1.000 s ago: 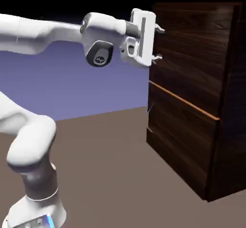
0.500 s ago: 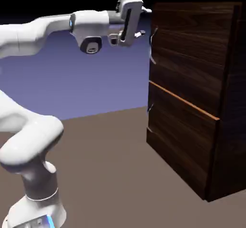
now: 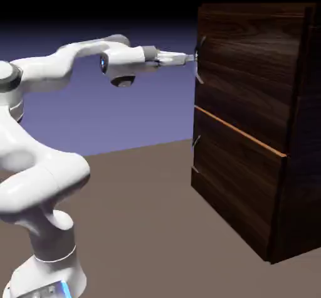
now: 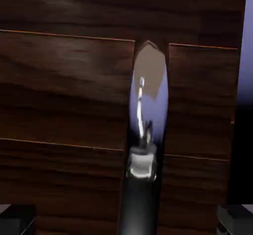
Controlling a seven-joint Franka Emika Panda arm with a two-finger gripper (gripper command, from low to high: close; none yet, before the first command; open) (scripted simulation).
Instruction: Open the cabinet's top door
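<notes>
With my pincer (image 4: 126, 220) spread wide, I find the top door's handle (image 3: 199, 59) upright on the closed top door (image 3: 247, 71), running between my tips in the hand view; closing across its long axis should suit.

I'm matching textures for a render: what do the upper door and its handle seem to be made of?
Upper door: probably dark wood or veneer, low sheen, going by its streaky grain.
Handle: likely polished metal, since it looks silvery and mirrors a bluish backdrop; glossy plastic isn't ruled out.
</notes>
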